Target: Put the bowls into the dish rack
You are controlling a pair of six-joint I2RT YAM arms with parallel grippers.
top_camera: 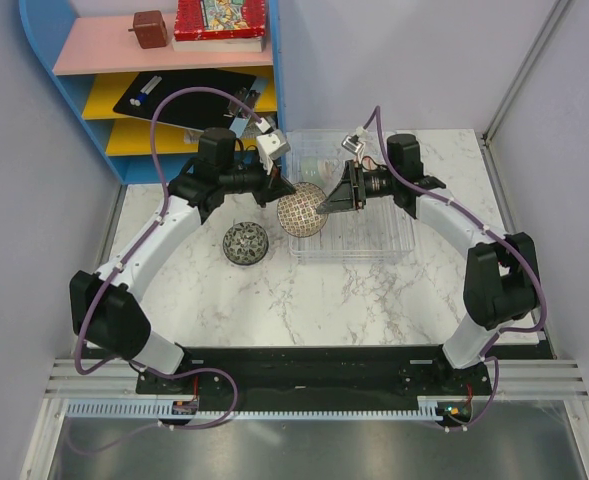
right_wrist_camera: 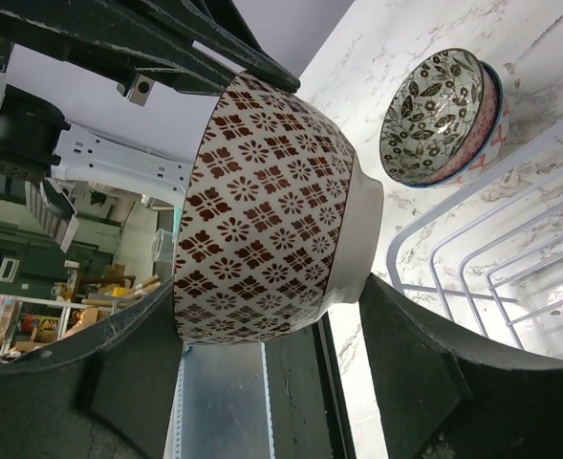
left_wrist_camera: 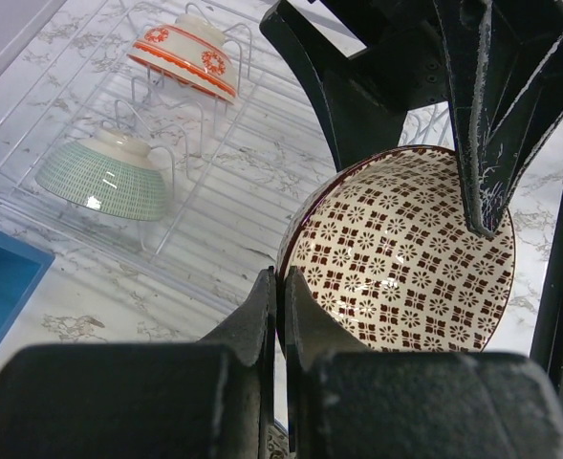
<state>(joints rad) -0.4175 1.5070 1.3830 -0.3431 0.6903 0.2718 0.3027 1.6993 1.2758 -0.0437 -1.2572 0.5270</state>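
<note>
This is a handover, and doing it well means the left must not let go until the right has a sure hold. The round ceramic bowl with the dark red-and-white flower lattice hangs in the air over the left edge of the clear plastic dish rack, tipped on its side above the white marble worktop. My left jaws are pressed nearly together, pinching the bowl's rim. My right jaws stand astride the bowl, one finger at its mouth and one by its foot. Both lie close against it, but I cannot tell whether they press. Once they do, I should free the rim slowly, then set the bowl on edge between free prongs, away from the pale green bowl and the orange-red flowered bowl in the rack. A leaf-patterned bowl waits on the worktop.
</note>
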